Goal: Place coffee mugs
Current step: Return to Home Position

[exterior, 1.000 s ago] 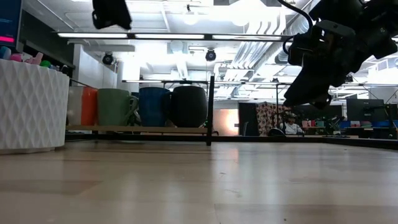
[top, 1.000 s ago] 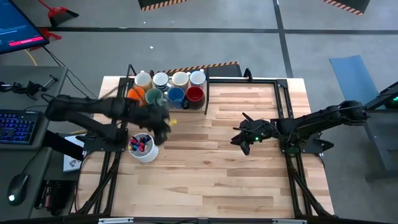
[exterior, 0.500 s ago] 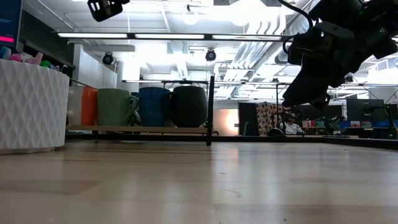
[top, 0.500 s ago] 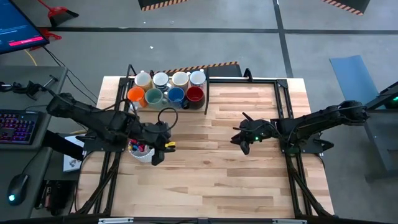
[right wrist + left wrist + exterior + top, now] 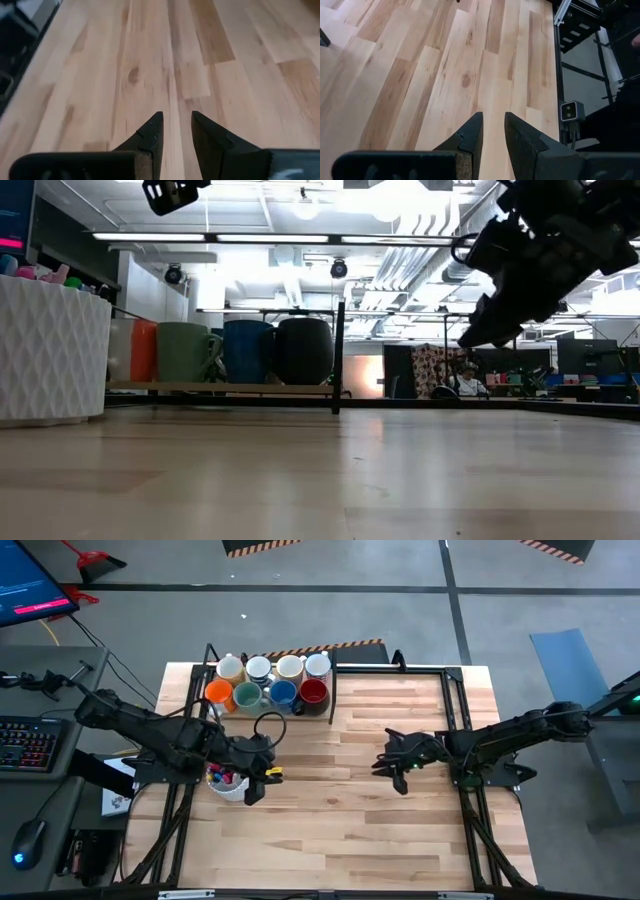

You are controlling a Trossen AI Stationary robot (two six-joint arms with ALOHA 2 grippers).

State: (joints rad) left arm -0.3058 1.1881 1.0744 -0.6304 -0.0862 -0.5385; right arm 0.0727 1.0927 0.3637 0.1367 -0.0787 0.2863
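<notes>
All eight coffee mugs [image 5: 270, 682] stood in two rows of four on the shelf [image 5: 230, 388], a short way beyond my left tool [image 5: 255, 783], the nearer of the two. That tool hung above the wooden surface [image 5: 420, 75], its fingers a narrow gap apart and empty. The right tool [image 5: 396, 764], well apart from the mugs, likewise gripped nothing. I judged only the retreat home was left.

Table [image 5: 340, 810] centre bare, mugs [image 5: 283, 693] fill back shelf [image 5: 220, 387], pen holder [image 5: 50, 350] left
</notes>
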